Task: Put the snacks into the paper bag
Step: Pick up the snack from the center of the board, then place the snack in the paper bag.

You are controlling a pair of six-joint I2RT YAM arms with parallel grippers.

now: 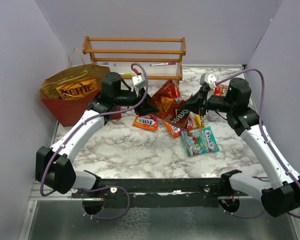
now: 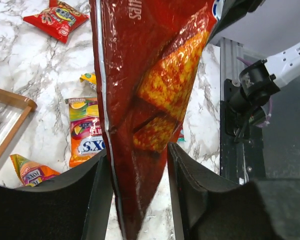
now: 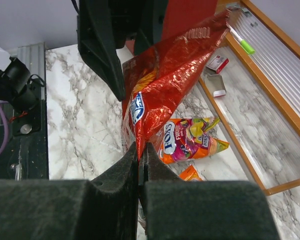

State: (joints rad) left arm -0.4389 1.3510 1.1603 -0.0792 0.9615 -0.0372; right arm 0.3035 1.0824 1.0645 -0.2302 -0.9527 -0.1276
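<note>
The dark red Doritos bag hangs lifted between my two grippers above the marble table. My right gripper is shut on the bag's edge, seen in the right wrist view. My left gripper is open, its fingers on either side of the bag's other end. The red paper bag stands open at the far left with the orange Kettle bag inside. Orange Fox's packs, a teal pack and a small red pack lie on the table.
A wooden slatted rack stands at the back, with a green marker and small items on its lower shelf. Grey walls close in left, right and behind. The Fox's packs lie right under the lifted bag.
</note>
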